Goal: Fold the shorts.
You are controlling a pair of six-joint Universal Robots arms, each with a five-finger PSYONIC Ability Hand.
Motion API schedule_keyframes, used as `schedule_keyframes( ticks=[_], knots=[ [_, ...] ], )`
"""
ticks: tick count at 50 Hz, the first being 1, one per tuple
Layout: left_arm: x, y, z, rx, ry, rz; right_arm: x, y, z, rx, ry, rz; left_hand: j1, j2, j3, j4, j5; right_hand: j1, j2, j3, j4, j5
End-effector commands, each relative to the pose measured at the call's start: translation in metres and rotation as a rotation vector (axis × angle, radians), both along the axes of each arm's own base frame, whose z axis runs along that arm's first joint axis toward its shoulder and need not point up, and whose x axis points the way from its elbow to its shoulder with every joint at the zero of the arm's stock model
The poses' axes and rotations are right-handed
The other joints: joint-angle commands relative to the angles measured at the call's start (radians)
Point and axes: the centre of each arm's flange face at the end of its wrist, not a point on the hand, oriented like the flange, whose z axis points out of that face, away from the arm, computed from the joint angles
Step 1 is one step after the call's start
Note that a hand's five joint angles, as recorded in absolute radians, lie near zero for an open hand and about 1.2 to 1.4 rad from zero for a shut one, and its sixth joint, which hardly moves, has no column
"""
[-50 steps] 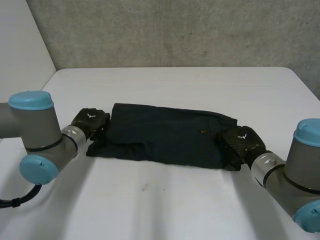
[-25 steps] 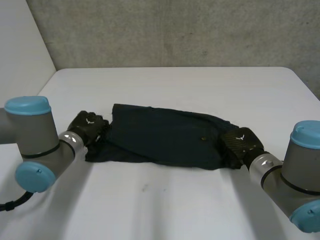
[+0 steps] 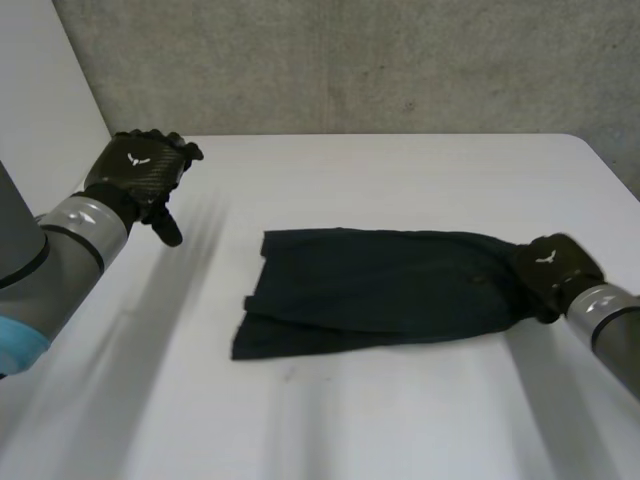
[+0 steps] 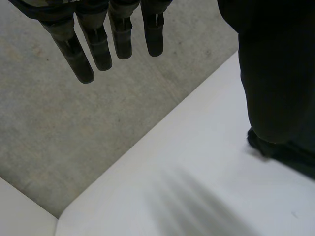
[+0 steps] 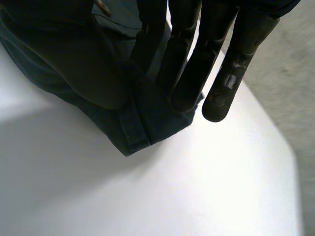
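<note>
Shorts [image 3: 380,290] have slid toward the table's [image 3: 400,170] right edge, stretched by the right hand [image 3: 548,268] pinching their right end, while the left hand [image 3: 140,172] has released and risen near the far left corner, fingers straight, so the cloth seems smoothed for folding.

White table [image 3: 400,420] — a grey concrete wall [image 3: 350,60] rises behind its far edge.

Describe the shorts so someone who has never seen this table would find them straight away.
Start at the white table, then look to its middle. The shorts lie there flat, a dark navy strip, one end held by the right hand while the open left hand hangs clear of them. They are the only cloth there.
</note>
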Motion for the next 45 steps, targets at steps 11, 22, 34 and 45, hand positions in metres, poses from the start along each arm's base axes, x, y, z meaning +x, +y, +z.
schedule_keyframes(
  ticks=[11, 22, 34, 45],
  knots=[
    [-0.005, 0.01, -0.003, 0.014, 0.017, -0.015, 0.145, 0.08, 0.05, -0.377, 0.181, 0.64, -0.053, -0.039, -0.045, -0.042, -0.026, 0.468, 0.24, 0.214, 0.208, 0.277],
    [-0.011, 0.008, 0.009, 0.015, 0.129, -0.018, 0.193, 0.157, 0.009, -0.295, 0.095, 1.052, -0.053, -0.039, -0.045, -0.042, -0.026, -0.631, -0.859, -0.885, -0.892, -0.822],
    [-0.041, 0.015, 0.029, -0.032, 0.179, -0.103, 0.152, 0.088, 0.099, -0.03, -0.564, 0.603, -0.047, -0.034, -0.039, -0.037, -0.02, -0.754, -0.982, -1.008, -1.014, -0.945],
    [-0.101, 0.04, -0.003, 0.126, 0.235, -0.254, 0.077, 0.027, 0.084, 0.04, -0.57, 0.13, -0.029, -0.016, -0.021, -0.019, -0.002, -0.754, -0.982, -1.008, -1.014, -0.945]
  ],
)
